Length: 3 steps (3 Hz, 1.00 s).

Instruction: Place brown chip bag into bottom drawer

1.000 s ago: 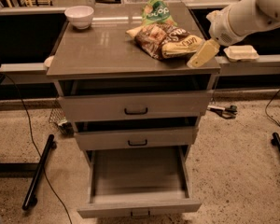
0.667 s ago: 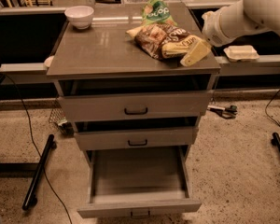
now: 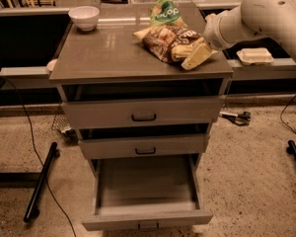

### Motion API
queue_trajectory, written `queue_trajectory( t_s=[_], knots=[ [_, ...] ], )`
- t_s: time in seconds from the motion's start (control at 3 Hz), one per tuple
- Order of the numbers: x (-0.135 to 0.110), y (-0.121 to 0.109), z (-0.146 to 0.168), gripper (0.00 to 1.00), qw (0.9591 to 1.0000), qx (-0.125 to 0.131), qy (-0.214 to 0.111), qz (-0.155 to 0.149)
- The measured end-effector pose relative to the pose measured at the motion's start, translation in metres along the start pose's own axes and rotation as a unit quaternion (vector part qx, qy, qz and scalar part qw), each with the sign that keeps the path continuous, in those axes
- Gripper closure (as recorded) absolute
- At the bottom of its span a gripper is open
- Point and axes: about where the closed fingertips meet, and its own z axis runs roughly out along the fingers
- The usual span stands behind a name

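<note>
Bottom drawer (image 3: 146,185) pulled out; hand (image 3: 188,57) at brown chip bag (image 3: 162,41).

The gripper (image 3: 189,58) reaches in from the right over the grey cabinet top (image 3: 108,53) and rests against the right end of the brown chip bag (image 3: 162,40), which lies just in front of a green snack bag (image 3: 166,13). A white bowl (image 3: 84,18) stands at the top's back left corner. Below, the bottom drawer (image 3: 148,220) is pulled wide open.
</note>
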Motion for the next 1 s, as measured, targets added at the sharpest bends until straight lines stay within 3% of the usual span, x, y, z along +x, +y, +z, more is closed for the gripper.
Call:
queue_trajectory(
  t_s=[0.33,1.0],
  knots=[
    [-0.006,0.004,0.01,0.0,0.9998,-0.003,-0.017,0.006],
    [-0.013,0.012,0.028,0.41,0.9984,-0.018,-0.05,0.017]
  ],
)
